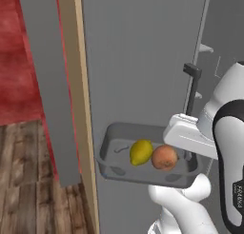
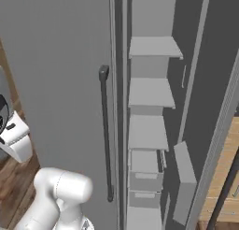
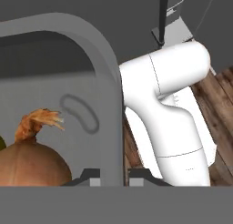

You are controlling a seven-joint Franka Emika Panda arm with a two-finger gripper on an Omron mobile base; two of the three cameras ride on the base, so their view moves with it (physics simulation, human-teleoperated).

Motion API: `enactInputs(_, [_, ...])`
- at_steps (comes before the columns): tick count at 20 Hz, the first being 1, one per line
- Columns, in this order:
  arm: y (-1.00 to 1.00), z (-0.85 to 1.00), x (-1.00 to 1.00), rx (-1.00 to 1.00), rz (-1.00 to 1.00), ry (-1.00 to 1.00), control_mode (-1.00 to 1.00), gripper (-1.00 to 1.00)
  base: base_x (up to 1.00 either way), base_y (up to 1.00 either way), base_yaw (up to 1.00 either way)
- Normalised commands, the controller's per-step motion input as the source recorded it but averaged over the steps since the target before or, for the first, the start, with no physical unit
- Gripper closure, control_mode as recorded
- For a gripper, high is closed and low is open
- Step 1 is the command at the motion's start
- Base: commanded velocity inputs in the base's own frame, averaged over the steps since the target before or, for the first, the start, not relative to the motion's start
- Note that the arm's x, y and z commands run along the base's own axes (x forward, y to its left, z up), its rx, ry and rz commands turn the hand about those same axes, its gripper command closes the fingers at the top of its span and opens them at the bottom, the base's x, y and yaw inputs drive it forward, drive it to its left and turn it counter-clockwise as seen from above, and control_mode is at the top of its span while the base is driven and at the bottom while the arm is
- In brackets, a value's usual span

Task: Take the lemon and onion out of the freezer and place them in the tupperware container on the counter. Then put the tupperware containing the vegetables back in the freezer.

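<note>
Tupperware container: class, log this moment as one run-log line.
gripper: shut on tupperware container rim | contents: lemon, onion | tray: lifted before freezer | stage: returning

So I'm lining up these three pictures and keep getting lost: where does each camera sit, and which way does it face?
Left base view: behind the arm's left, facing the freezer; the arm carries the tupperware container with lemon and onion.
Right base view: behind its right, facing the freezer's shelves; arm at lower left.
Hand view: on the hand, along the end effector, shut on the container's wall.
The base views share the dark handle.
</note>
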Motion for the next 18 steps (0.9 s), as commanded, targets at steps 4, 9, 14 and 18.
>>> enactInputs(4, [0.00,0.00,0.00,0.00,0.00,0.00,1.00,1.00,-0.15,-0.63,0.05])
enactInputs(9, [0.00,0.00,0.00,0.00,0.00,0.00,1.00,1.00,0.23,-0.56,0.05])
enactInputs(14, [0.00,0.00,0.00,0.00,0.00,0.00,1.00,1.00,0.40,-0.52,0.10])
enactInputs(18, [0.00,0.00,0.00,0.00,0.00,0.00,1.00,1.00,0.38,-0.43,0.09])
